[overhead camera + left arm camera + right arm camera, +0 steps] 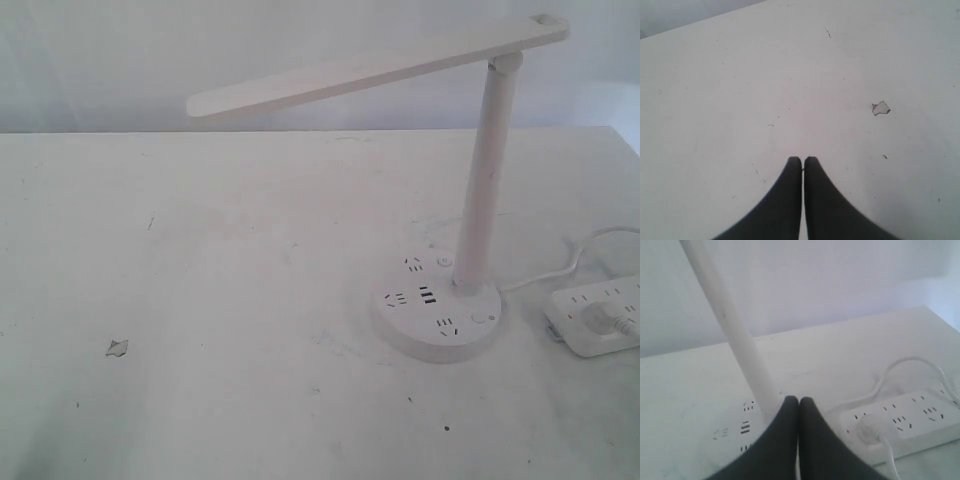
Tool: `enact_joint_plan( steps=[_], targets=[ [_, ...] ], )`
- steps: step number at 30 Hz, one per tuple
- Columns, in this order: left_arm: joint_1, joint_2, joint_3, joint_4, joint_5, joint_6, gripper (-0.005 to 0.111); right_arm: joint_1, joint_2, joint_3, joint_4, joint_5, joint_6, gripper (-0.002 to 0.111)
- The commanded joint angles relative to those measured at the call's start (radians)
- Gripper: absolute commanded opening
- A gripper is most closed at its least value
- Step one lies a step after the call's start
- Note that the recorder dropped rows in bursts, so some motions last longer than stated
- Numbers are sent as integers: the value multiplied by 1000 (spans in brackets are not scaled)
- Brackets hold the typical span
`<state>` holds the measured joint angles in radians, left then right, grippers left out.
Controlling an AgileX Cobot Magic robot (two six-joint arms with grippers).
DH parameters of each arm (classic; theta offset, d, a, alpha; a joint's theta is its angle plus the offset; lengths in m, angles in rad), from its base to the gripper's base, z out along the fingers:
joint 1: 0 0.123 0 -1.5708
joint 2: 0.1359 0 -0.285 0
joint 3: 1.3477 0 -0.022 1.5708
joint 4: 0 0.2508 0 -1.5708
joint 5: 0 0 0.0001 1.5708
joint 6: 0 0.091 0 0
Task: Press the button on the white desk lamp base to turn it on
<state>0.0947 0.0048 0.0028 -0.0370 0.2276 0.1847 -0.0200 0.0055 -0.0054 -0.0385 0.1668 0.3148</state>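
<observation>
The white desk lamp (487, 170) stands right of the table's middle, its flat bar head (370, 68) reaching left from the slim pole. Its round base (437, 307) shows socket holes, dark USB slots (428, 296) and two small buttons, one at the front (483, 320), one behind (444, 262). Neither arm appears in the exterior view. My right gripper (799, 401) is shut and empty, held back from the lamp and facing its base (735, 432) and pole (737, 335); its fingers hide the buttons. My left gripper (803, 161) is shut over bare table, empty.
A white power strip (600, 315) lies right of the base with a plug (602, 318) in it and a white cord (560, 262) looping back. A small chip in the tabletop (118, 348) marks the left side, also the chip (880, 107) near my left gripper.
</observation>
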Motion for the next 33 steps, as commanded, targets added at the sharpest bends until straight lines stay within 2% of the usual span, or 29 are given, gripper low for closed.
enact_joint_plan(
  steps=[1, 9, 20, 24, 33],
  targets=[
    [2, -5, -3, -6, -3, -1, 1, 0, -6, 5, 1, -117, 42, 0],
    [2, -5, -3, -6, -3, -1, 1, 0, -6, 5, 1, -260, 52, 0],
    [2, -5, -3, -6, -3, -1, 1, 0, -6, 5, 1, -281, 55, 0],
    [2, -5, -3, -6, -3, -1, 1, 0, -6, 5, 1, -308, 258, 0],
    [2, -5, -3, -6, -3, -1, 1, 0, -6, 5, 1, -816, 284, 0]
  ],
)
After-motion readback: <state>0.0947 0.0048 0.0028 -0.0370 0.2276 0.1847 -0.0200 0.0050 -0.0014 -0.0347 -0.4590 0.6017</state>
